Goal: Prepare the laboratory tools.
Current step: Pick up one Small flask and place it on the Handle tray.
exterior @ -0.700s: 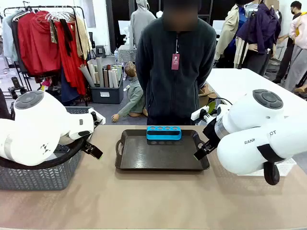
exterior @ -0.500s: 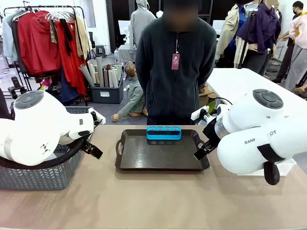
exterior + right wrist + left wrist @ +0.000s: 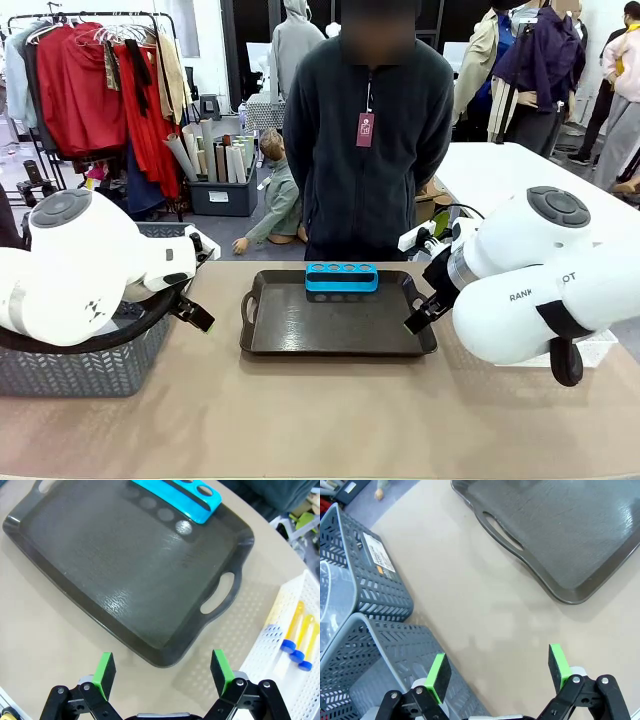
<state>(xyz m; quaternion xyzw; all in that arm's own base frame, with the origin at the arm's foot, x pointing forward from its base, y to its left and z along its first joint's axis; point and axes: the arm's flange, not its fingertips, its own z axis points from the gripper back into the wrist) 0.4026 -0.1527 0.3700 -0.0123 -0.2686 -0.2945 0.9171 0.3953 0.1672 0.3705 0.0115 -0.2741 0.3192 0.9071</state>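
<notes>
Right gripper (image 3: 162, 670) released, pads wide apart with nothing between them, hanging over the table (image 3: 30, 630) just off the near right corner of the tray (image 3: 125, 565). Left gripper (image 3: 498, 669) likewise released and empty, poised over bare table between the baskets (image 3: 375, 595) and the tray's left handle. Tubes (image 3: 295, 627) lying in a white bin (image 3: 267, 652) just beside the tray's right handle: off to the right gripper's right and a little ahead of it, well apart from the left gripper, with the whole tray between. The right arm's reach, then, not the left's. Side by side in the bin, long axes running roughly away from the robot, blue caps at the near end, amber bodies pointing toward the far side. Pads already set crosswise to that axis, so probably little wrist turn needed: a shift rightward, a drop, a pinch across one body above its cap. Rack (image 3: 342, 277) standing empty at the tray's far edge, four holes up, in front of the person (image 3: 365, 170); likely the tubes' destination, though only a guess. Task barely begun by the look of it: nothing on the tray but the rack. Worth minding the bin's wall and the neighbouring tubes, close enough together to be nudged.
</notes>
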